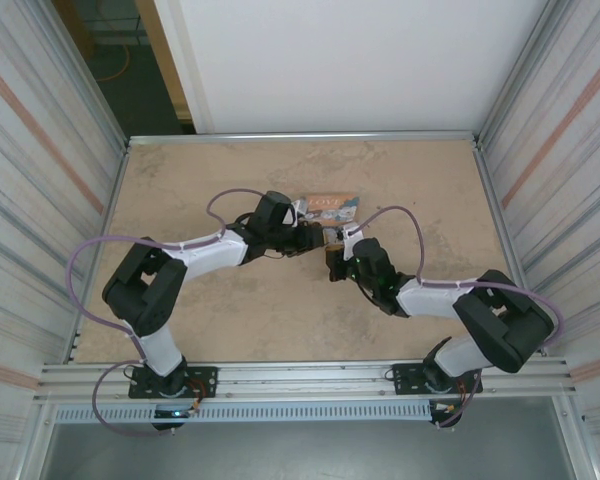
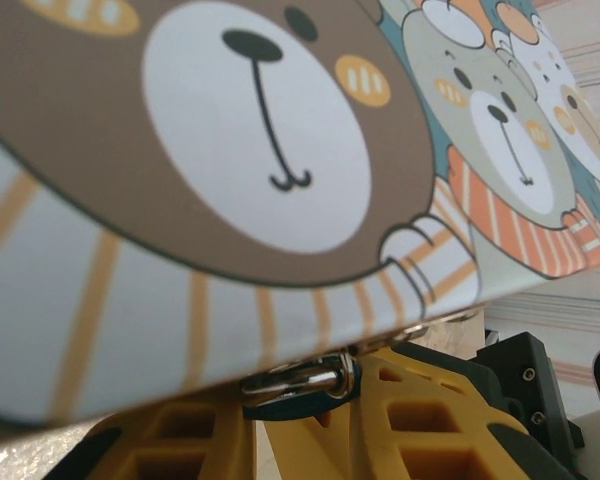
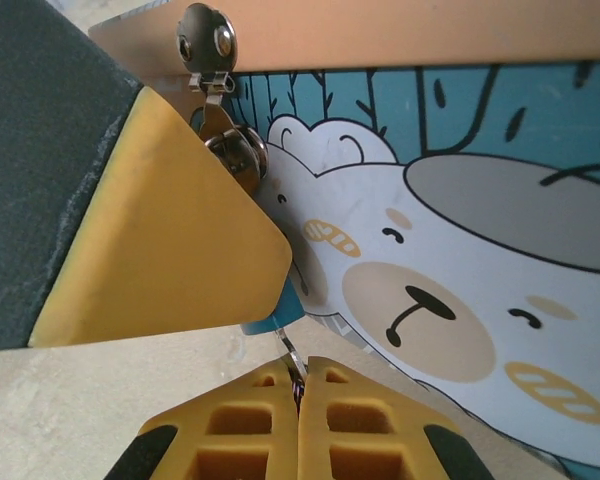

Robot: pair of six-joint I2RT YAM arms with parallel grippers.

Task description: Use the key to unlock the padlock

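Insertion step: left gripper [image 2: 302, 428] clamps the padlock [image 2: 300, 382], right gripper [image 3: 300, 388] pinches seemingly the key [image 3: 290, 352] at its fingertips; twisting comes next.

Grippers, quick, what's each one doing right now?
Left gripper: closed on the padlock.
Right gripper: closed on the key.

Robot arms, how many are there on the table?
2. The left arm reaches in from the left, the right arm from the right, both bending toward the tin box in the middle. None looks hidden.
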